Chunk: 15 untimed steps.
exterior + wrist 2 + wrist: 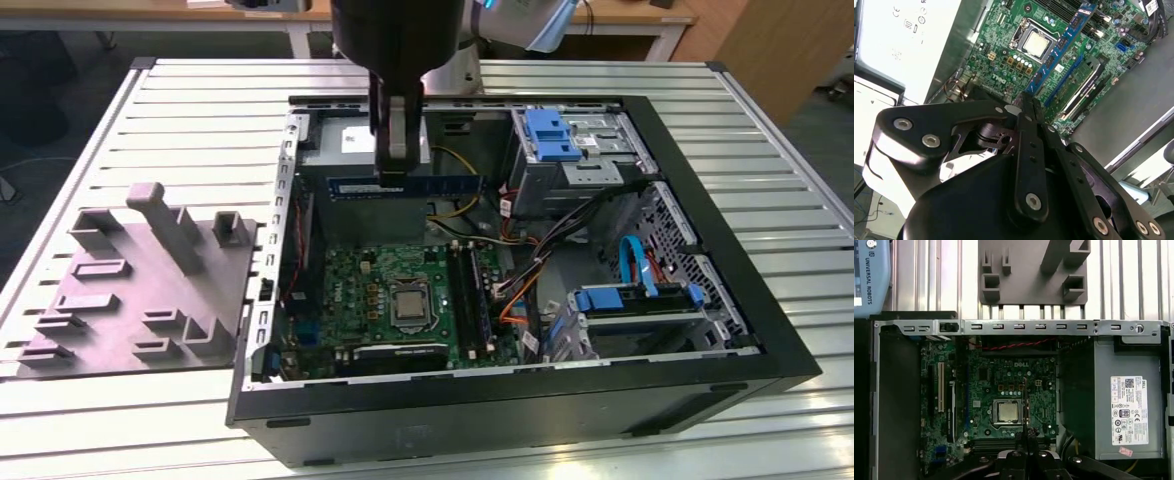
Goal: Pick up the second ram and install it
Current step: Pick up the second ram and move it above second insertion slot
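Misalignment is the hazard: claw [396,180] pinches the memory stick [441,186] above the motherboard [374,290] inside the case [534,400], and slight tilt would jam it in the slots [467,295].

Bright, even light; glare whitens power supply [909,45] in second wrist view; soft shadows.

Second ram [427,187] dark blue with black chips; fingers [1029,150] matte black; motherboard [380,290] speckled green; case [534,405] black; worktop [200,110] silver, parallel-ribbed; fixture [120,300] plain grey; drive caddies [551,135] bright blue; power supply [1089,405] grey, white-labelled.
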Available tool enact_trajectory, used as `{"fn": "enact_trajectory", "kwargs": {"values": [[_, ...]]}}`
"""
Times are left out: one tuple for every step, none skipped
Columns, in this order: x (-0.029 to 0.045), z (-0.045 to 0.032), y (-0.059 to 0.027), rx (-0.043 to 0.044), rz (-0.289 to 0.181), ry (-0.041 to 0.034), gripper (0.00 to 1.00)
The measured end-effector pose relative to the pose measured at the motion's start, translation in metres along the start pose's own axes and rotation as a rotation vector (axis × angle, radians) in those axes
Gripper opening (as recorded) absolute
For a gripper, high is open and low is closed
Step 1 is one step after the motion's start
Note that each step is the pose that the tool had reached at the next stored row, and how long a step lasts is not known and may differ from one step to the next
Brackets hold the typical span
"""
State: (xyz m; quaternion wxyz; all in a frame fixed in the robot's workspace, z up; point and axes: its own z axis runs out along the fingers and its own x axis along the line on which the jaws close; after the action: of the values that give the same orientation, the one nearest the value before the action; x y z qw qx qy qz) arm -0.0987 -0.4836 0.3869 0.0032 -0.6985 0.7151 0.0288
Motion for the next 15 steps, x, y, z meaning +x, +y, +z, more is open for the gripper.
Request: {"fn": "enact_trajectory", "kwargs": {"values": [[0.0000, 0.0006, 0.0000, 0.0000, 0.000, 0.0000, 0.11], [0.0001, 0.0012, 0.0000, 0.0000, 0.000, 0.0000, 0.11], [0.0001, 0.0018, -0.0001, 0.0000, 0.000, 0.0000, 0.11], [0.0001, 0.0024, -0.0001, 0.0000, 0.000, 0.0000, 0.11], [0.0001, 0.0030, -0.0001, 0.0000, 0.000, 0.0000, 0.11], [0.0002, 0.0036, -0.0001, 0.0000, 0.000, 0.0000, 0.11], [0.0002, 0.0042, -0.0002, 0.0000, 0.000, 0.0000, 0.11], [0.0002, 0.0050, -0.0002, 0.0001, 0.000, -0.0001, 0.11], [0.0003, 0.0058, -0.0002, 0.0001, 0.000, -0.0001, 0.11], [0.0003, 0.0066, -0.0003, 0.0000, 0.000, -0.0001, 0.11], [0.0004, 0.0075, -0.0003, 0.0001, 0.000, -0.0001, 0.11], [0.0004, 0.0084, -0.0003, 0.0000, 0.000, -0.0001, 0.11], [0.0004, 0.0092, -0.0004, 0.0000, 0.000, 0.0000, 0.11], [0.0005, 0.0101, -0.0004, 0.0000, -0.001, 0.0000, 0.11], [0.0005, 0.0110, -0.0004, 0.0000, -0.001, 0.0000, 0.11]]}}
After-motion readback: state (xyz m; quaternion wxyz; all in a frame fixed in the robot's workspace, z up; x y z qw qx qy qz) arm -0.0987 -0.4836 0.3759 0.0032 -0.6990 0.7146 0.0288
